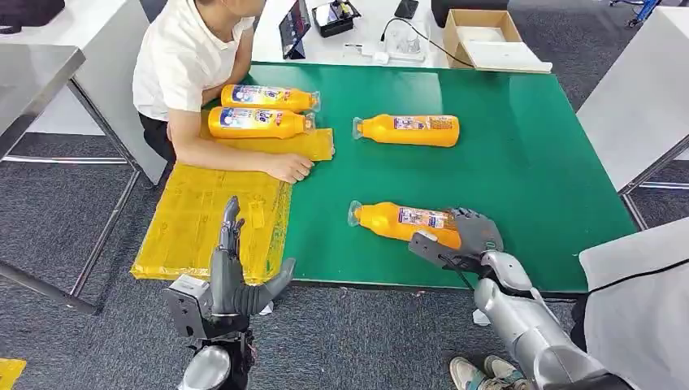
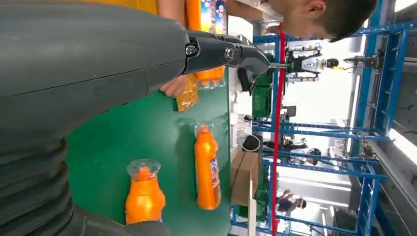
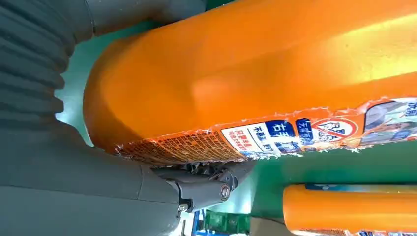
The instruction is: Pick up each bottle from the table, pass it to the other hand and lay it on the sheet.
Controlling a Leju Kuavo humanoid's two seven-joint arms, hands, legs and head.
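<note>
Green worktop [image 1: 520,146] carries two orange bottles; right hand [image 1: 463,240] fingers grasp the near bottle [image 1: 402,221]. Left hand [image 1: 236,280] fingers released, spread. Yellow sheet [image 1: 207,219] holds two bottles.

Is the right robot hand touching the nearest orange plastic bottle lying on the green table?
Touching. In the right wrist view the orange plastic bottle lies against the right robot hand; the head view shows its fingers wrapped around the bottle's base.
</note>
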